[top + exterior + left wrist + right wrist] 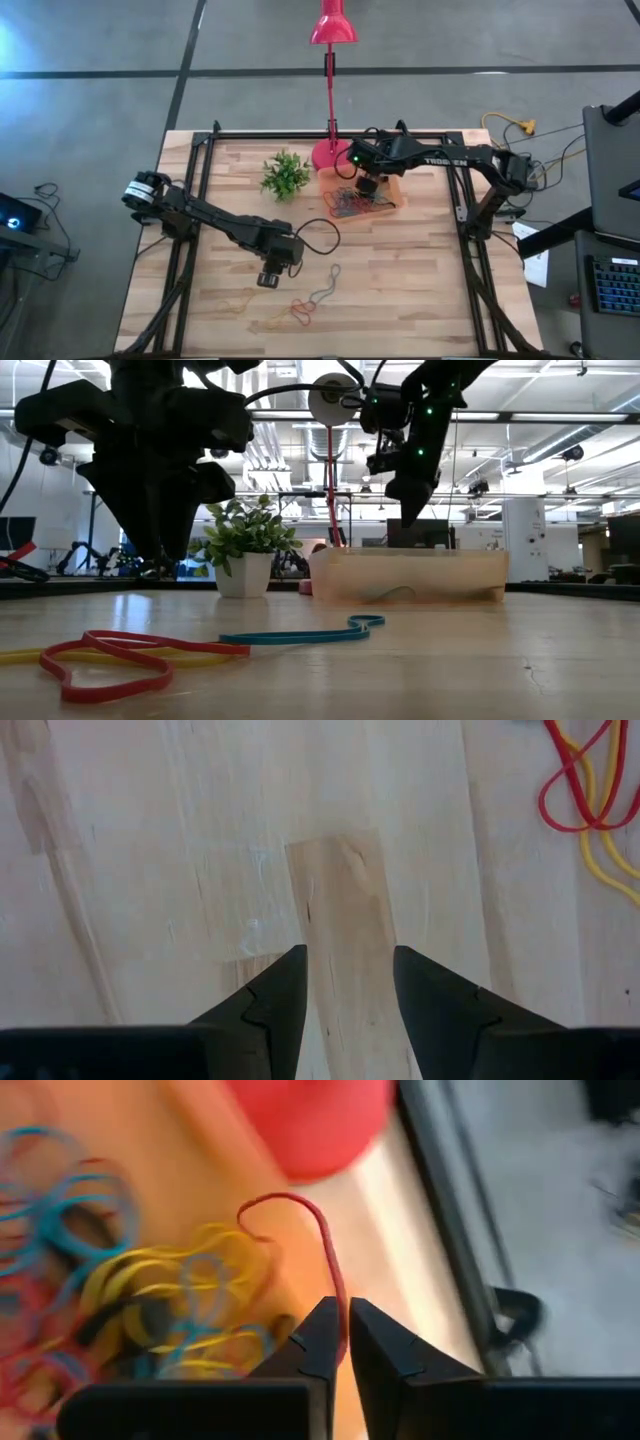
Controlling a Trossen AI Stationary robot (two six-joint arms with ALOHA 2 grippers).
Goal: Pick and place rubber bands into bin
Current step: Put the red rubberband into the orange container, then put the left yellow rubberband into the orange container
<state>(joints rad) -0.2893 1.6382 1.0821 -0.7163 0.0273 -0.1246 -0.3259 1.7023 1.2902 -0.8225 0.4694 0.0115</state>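
The orange bin (pixel 388 203) sits on the table beside the pink lamp base, with a pile of yellow, blue and red rubber bands (pixel 150 1310) in it. My right gripper (pixel 345 1305) hovers over the bin (pixel 410 575), shut on a red rubber band (pixel 300 1205). My left gripper (pixel 350 955) is open over bare wood near the table's middle (pixel 270 278). Loose bands lie flat on the table toward its near edge: red and yellow ones (pixel 298 312), a bluish one (pixel 326 290) and a yellow one (pixel 235 305). Red and yellow bands (pixel 580 790) show beyond the left fingers. My right gripper pinches the red rubber band between its two fingers, on one strand (pixel 340 1295) right at the fingertips. The fingers point down from above over the bin. The rest of the band curls out past the fingertips as a free loop (pixel 265 1210), lifted clear of the pile.
A small green plant (pixel 284 174) stands left of the bin. The pink lamp base (pixel 330 155) and its stem rise just behind the bin. A black cable loops above the table by the left arm (pixel 318 235). Black frame rails run along the table's sides.
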